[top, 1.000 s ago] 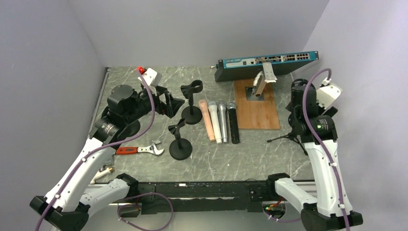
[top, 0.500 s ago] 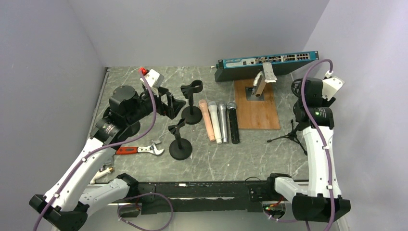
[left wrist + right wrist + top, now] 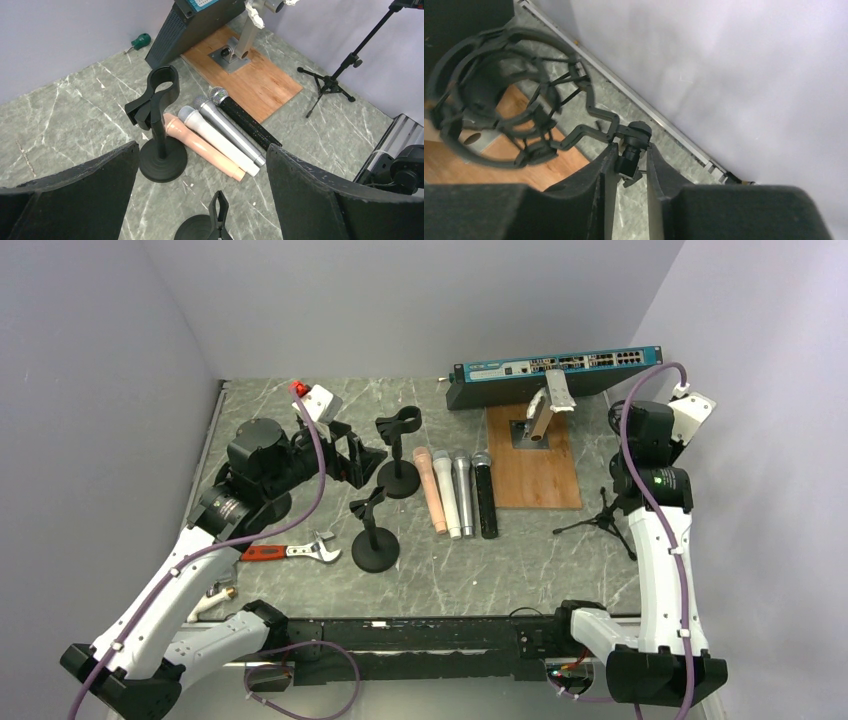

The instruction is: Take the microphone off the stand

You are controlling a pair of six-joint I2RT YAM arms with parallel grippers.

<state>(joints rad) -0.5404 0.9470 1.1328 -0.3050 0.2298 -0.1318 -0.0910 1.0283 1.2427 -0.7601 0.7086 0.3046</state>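
Black ring-shaped shock mount (image 3: 489, 95) tops the stand (image 3: 604, 521), right end effector (image 3: 630, 152) pinching its joint (image 3: 636, 134); left end effector (image 3: 201, 147) wide open.

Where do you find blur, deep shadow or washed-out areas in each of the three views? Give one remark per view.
Top external: evenly lit, sharp throughout, hardly any shadow. Left wrist: the four handheld microphones in a row are crisp; the left gripper is near-black, detail-less. Right wrist: the close black ring-shaped shock mount looks slightly soft; the pale wall looks washed out.
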